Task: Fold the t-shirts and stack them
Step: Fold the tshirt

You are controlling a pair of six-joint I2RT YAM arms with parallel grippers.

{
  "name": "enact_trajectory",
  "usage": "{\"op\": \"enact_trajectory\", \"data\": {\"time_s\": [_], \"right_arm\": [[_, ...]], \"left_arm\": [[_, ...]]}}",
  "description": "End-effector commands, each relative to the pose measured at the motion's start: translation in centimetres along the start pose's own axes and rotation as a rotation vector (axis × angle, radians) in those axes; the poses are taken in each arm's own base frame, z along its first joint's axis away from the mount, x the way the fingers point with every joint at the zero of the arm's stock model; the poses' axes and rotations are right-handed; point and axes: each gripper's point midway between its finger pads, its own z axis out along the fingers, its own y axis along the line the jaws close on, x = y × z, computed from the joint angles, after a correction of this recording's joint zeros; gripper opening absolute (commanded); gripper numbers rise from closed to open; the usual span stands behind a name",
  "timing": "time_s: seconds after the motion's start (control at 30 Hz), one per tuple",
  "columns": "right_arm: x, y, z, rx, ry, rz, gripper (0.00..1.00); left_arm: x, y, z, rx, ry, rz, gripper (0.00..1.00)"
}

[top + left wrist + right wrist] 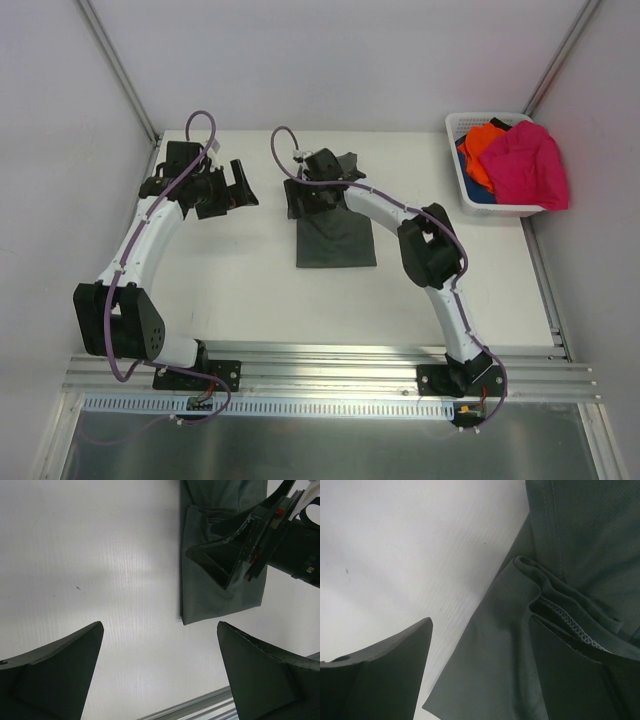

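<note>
The desk (250,300) carries the dark grey-green t-shirt (335,240) at its middle, folded to a rectangle; I judge it nearly done. The basket (470,122), far right, holds pink (525,165), orange (483,140) and blue (484,197) t-shirts, unfolded. My right fingers (380,680) straddle the dark t-shirt's edge, apart; my left fingers (55,680) spread wide over bare desk.

Bright, even light, soft glare on the table (115,565), wrist close-ups slightly blurred.
</note>
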Motion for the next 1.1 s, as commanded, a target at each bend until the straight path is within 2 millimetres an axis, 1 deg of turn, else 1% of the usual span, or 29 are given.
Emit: {"op": "enact_trajectory", "data": {"time_s": [0.0, 0.1, 0.2, 0.27, 0.3, 0.37, 0.4, 0.43, 0.5, 0.53, 0.6, 0.63, 0.7, 0.73, 0.77, 0.8, 0.83, 0.87, 0.9, 0.93, 0.97, 1.0, 1.03, 1.07], "right_arm": [[-2.4, 0.6, 0.6, -0.014, -0.057, -0.046, 0.82], [-3.2, 0.3, 1.6, -0.008, -0.076, -0.059, 0.82], [-3.8, 0.1, 2.1, 0.006, -0.097, -0.079, 0.82], [-4.1, -0.3, 2.0, 0.027, -0.104, -0.094, 0.82], [-4.5, -0.3, 1.8, 0.034, -0.115, -0.102, 0.82], [-4.9, -0.9, 1.3, 0.075, -0.126, -0.12, 0.82], [-5.4, -1.1, 0.8, 0.089, -0.14, -0.128, 0.82], [-5.6, -1.7, 0.4, 0.122, -0.144, -0.129, 0.83], [-6.2, -1.9, -0.7, 0.128, -0.159, -0.128, 0.82], [-6.9, -2.1, -2.1, 0.156, -0.181, -0.127, 0.83], [-7.7, -2.9, -3.8, 0.185, -0.2, -0.12, 0.83], [-8.4, -3.1, -5.6, 0.202, -0.225, -0.117, 0.84], [-8.9, -4.0, -7.6, 0.224, -0.243, -0.101, 0.92], [-8.8, -4.8, -9.2, 0.242, -0.246, -0.087, 0.97], [-8.6, -4.6, -10.1, 0.241, -0.25, -0.085, 1.0], [-8.6, -5.5, -11.0, 0.251, -0.251, -0.069, 0.99], [-7.9, -5.9, -11.5, 0.248, -0.237, -0.051, 0.99], [-7.4, -6.9, -12.9, 0.258, -0.234, -0.024, 0.99], [-6.6, -7.4, -13.3, 0.258, -0.218, -0.004, 1.0], [-5.5, -7.4, -13.6, 0.232, -0.192, 0.049, 1.0], [-5.2, -8.2, -14.8, 0.211, -0.192, 0.098, 0.97], [-2.4, -8.9, -14.3, 0.198, -0.129, 0.139, 0.94], [-1.3, -8.4, -14.4, 0.148, -0.103, 0.188, 0.92], [0.0, -8.8, -14.5, 0.137, -0.077, 0.229, 0.87]], "left_arm": [[-0.4, -0.1, -0.4, 0.013, -0.017, -0.01, 0.99], [-0.3, -0.1, -0.2, 0.013, -0.008, -0.016, 0.99], [-0.2, 0.0, 0.1, 0.015, 0.001, -0.02, 0.99], [-0.2, 0.0, 0.2, 0.015, 0.004, -0.023, 0.99], [-0.3, -0.1, 0.2, 0.016, 0.005, -0.025, 0.99], [-0.4, -0.1, 0.4, 0.016, 0.006, -0.028, 0.99], [-0.5, -0.1, 0.4, 0.017, 0.007, -0.028, 0.99], [-0.5, -0.1, 0.4, 0.019, 0.007, -0.028, 0.99], [-0.6, -0.4, 0.3, 0.032, 0.007, -0.025, 0.99], [-0.6, -0.5, 0.3, 0.038, 0.01, -0.025, 0.99], [-0.4, -0.6, 0.3, 0.042, 0.016, -0.025, 0.99], [-0.2, -0.6, 0.2, 0.042, 0.02, -0.028, 0.99], [0.4, -0.4, 0.3, 0.042, 0.033, -0.03, 0.99], [0.9, -0.3, 0.4, 0.042, 0.045, -0.035, 0.99], [1.3, -0.2, 0.5, 0.045, 0.058, -0.04, 0.99], [1.8, -0.1, 0.6, 0.049, 0.073, -0.044, 0.99], [2.4, -0.2, 0.9, 0.061, 0.099, -0.055, 0.99], [3.2, 0.1, 1.1, 0.057, 0.125, -0.072, 0.99], [3.7, 0.1, 1.3, 0.063, 0.141, -0.084, 0.99], [4.1, 0.1, 1.5, 0.069, 0.158, -0.11, 0.99], [5.0, 0.3, 1.8, 0.065, 0.182, -0.131, 0.99], [5.4, 0.4, 1.9, 0.064, 0.194, -0.151, 0.99], [5.9, 0.6, 2.2, 0.063, 0.208, -0.162, 0.99], [6.7, 0.6, 2.4, 0.075, 0.233, -0.174, 0.99]]}}
